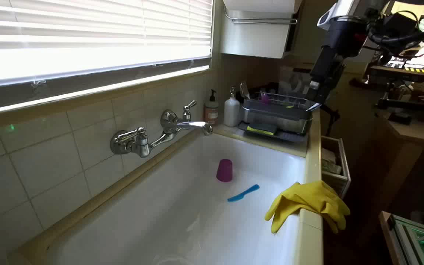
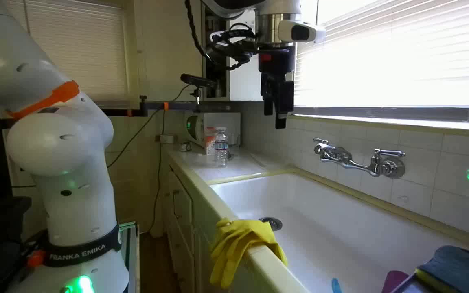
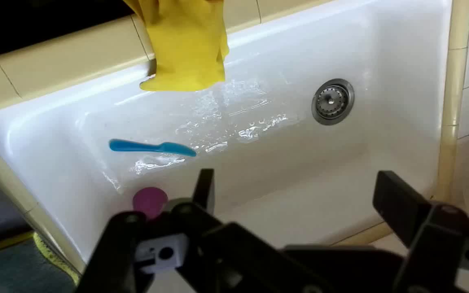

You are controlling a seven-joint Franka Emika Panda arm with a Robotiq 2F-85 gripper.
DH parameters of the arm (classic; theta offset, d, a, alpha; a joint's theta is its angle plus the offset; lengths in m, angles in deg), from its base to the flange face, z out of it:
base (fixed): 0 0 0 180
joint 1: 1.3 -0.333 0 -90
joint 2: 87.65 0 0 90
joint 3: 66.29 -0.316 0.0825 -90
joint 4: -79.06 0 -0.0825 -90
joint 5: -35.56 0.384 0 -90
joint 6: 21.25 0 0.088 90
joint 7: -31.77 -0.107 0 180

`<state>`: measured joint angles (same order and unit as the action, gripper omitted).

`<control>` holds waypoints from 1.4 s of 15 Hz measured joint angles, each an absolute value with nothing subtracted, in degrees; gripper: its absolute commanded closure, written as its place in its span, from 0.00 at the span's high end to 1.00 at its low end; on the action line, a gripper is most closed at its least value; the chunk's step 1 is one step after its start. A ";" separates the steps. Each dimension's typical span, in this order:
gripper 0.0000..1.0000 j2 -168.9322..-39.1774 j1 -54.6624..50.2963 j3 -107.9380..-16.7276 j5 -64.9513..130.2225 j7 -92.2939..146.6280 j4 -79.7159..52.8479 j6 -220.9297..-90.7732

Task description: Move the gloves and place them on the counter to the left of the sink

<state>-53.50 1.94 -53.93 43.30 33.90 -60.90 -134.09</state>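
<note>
In the wrist view the fingers point(image 3: 399, 207) stand wide apart, at lower centre and lower right, holding and touching nothing. The yellow gloves point(image 3: 187, 49) lie at the top, left of centre, draped over the cream edge point(image 3: 75, 59) of the sink point(image 3: 283, 183). Their long axis runs across that edge: the broad end hangs inside, pointing down the frame; in an exterior view the limp glove tips point(image 2: 221, 272) droop outside, toward the lower left.
</note>
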 measured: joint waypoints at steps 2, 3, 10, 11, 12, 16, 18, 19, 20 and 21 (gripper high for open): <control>1.00 -53.50 1.94 -53.93 43.30 33.90 -60.89 -134.09; 1.00 -53.50 1.94 -53.93 43.30 33.90 -60.89 -134.09; 1.00 -53.50 2.02 -54.03 43.30 33.90 -60.88 -134.09; 1.00 -53.77 2.38 -54.36 43.20 33.54 -60.90 -134.09; 1.00 -54.39 2.95 -54.85 43.04 32.95 -61.03 -134.35; 1.00 -59.92 3.84 -55.97 43.04 32.80 -62.53 -136.91; 1.00 -63.29 3.83 -56.37 43.10 33.02 -63.06 -138.78; 1.00 -64.87 3.83 -56.55 43.10 33.33 -63.30 -139.67; 1.00 -66.46 3.83 -56.76 43.09 33.69 -63.52 -140.55; 1.00 -68.10 3.81 -56.93 43.09 34.27 -63.65 -141.27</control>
